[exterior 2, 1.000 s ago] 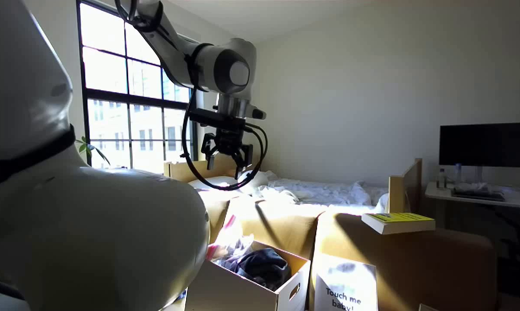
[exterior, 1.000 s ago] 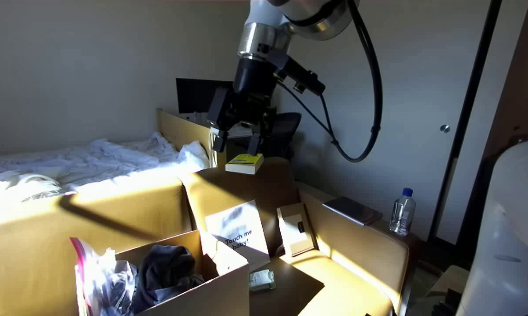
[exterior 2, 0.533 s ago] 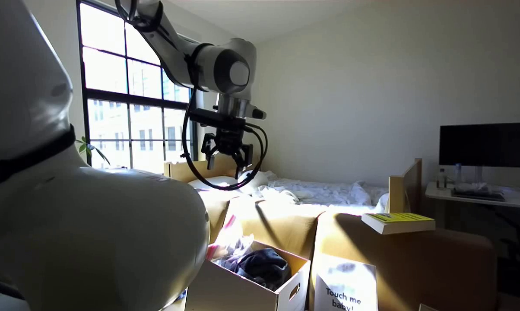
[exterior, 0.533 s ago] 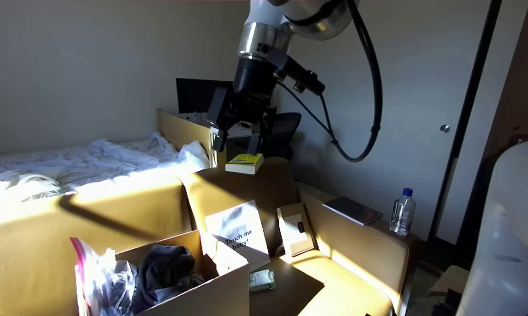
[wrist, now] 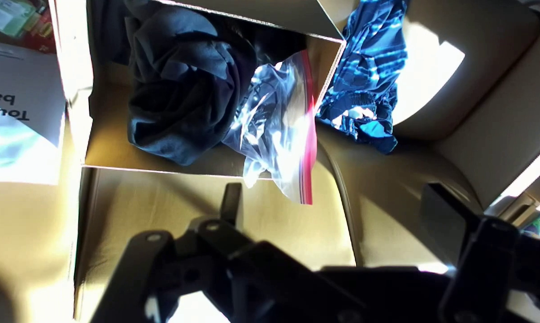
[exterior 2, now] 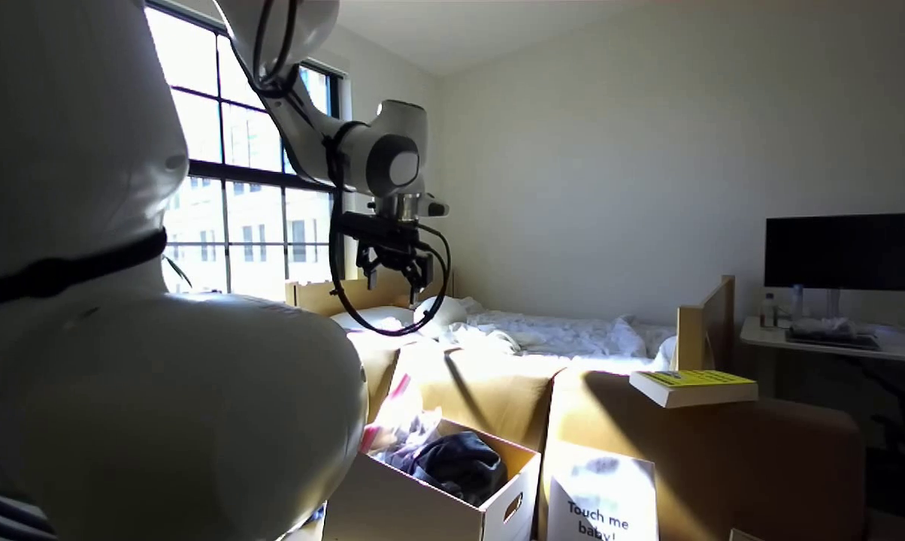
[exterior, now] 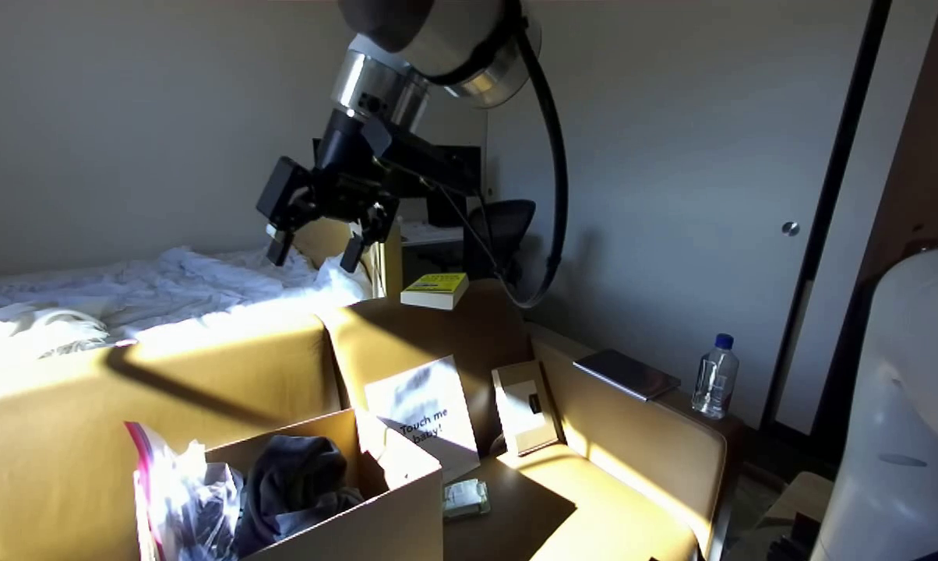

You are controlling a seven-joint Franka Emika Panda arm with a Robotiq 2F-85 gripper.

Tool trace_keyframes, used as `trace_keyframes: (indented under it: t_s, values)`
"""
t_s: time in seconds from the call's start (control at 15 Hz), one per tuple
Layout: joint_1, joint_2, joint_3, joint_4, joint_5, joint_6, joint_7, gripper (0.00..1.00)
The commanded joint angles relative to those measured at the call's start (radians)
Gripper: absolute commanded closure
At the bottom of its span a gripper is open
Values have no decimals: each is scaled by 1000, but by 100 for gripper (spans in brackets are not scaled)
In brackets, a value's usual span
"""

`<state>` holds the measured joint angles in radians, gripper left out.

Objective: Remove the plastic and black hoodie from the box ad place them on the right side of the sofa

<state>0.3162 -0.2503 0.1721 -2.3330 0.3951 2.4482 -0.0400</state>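
The black two-finger gripper (exterior: 315, 255) hangs in the air, and its jaws are spread wide. In both exterior views it is well above the rectangular cardboard box (exterior 2: 415, 511), which is white outside and brown inside and stands on the tan, leather-like sofa (exterior: 266, 351). I cannot tell if it is straight over this box.

In the box lie the crumpled black cloth hoodie (wrist: 185, 89) and the clear plastic bag (wrist: 270, 121) with a pinkish-red strip. They touch each other, and a part of the bag sticks up above the rim. Both are well apart from the jaws. In the wrist view the bag appears nearer to the jaws than the hoodie, and its strip points toward the space between them; inside this space the sofa's tan surface is seen.

Just beside the box, outside it, lies a crumpled blue garment (wrist: 373, 63). A white panel (exterior: 430, 397) with the words "Touch me baby!" leans on the backrest, and a thick yellow-covered book (exterior 2: 693, 389) rests on top of this backrest.
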Motion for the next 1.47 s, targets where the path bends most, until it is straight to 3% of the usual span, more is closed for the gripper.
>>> trace_keyframes:
  t_s: [0.0,0.2,0.47,0.53,0.67,1.07,1.13,1.33,1.4]
  values:
    - [-46,262,3,162,-27,-36,59,0]
    - [-76,461,6,269,-12,-51,43,0]
    - [-106,730,48,467,53,41,32,0]
    - [-114,607,36,345,1,24,39,0]
    - [-119,667,44,388,-4,27,39,0]
    - [-120,638,44,382,-2,25,39,0]
    - [-91,649,20,403,-56,11,104,0]
    - [-7,801,-80,624,-202,15,354,0]
    - [-8,832,-92,668,-252,-9,430,0]
